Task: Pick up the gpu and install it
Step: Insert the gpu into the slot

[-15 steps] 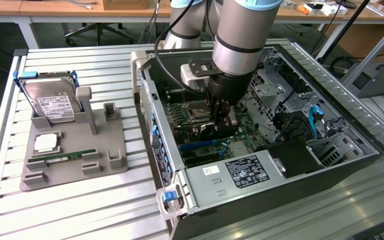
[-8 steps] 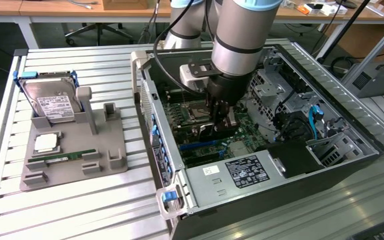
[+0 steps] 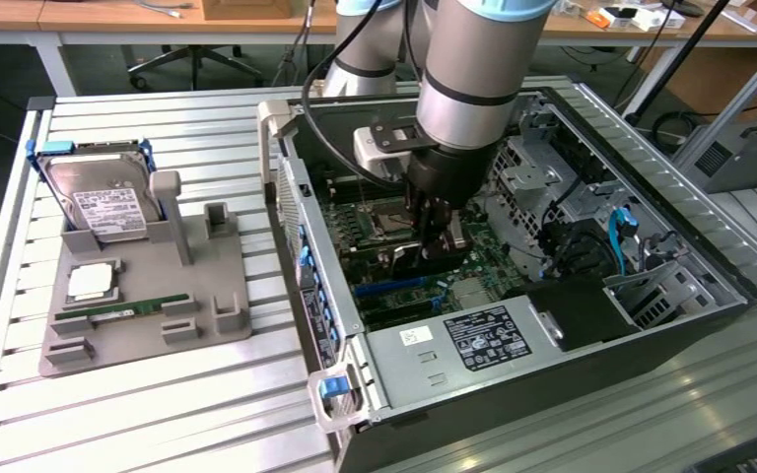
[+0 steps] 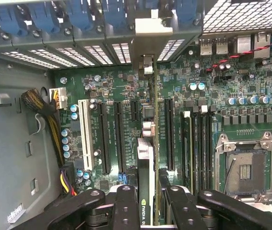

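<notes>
Wrist view: pincer (image 4: 145,197) is gripping the gpu (image 4: 145,163) by its upper edge. The card is standing edge-on over the motherboard (image 4: 108,91), between two long black slots, its bracket end pointing at the rear slot openings. Cannot tell whether it is seated.

Exterior view: arm is reaching deep into the open computer case (image 3: 405,347) on the table (image 3: 155,414).

Judgement: card is likely light, stiff and fragile. Best held mid-length on the bare board edges, clear of components and the contact edge.
</notes>
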You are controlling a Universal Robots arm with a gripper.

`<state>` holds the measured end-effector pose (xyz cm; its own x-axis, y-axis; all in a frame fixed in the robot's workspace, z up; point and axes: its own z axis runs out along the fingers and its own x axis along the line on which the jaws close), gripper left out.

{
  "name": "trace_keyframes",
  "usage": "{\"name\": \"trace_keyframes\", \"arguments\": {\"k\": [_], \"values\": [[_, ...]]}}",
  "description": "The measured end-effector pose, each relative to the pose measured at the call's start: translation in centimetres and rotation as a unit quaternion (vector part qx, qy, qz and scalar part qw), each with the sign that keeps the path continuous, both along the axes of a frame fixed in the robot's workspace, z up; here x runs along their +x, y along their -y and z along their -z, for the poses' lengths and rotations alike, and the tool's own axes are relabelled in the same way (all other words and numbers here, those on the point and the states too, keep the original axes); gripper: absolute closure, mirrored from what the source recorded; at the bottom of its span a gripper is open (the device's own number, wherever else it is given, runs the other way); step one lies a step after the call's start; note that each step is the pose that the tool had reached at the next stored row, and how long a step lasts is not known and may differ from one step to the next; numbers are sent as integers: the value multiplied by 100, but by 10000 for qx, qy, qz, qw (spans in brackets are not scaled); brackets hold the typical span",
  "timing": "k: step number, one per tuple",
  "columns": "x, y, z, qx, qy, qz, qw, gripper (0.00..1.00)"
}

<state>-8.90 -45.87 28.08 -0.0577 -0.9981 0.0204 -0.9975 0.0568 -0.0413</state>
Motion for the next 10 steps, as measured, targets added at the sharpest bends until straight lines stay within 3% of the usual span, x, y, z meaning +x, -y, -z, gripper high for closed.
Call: {"name": "trace_keyframes", "arguments": {"k": [3, 10], "values": [[1, 0, 0, -6, -21, 0, 10000, 73], [-2, 0, 1, -6, -21, -3, 10000, 73]]}}
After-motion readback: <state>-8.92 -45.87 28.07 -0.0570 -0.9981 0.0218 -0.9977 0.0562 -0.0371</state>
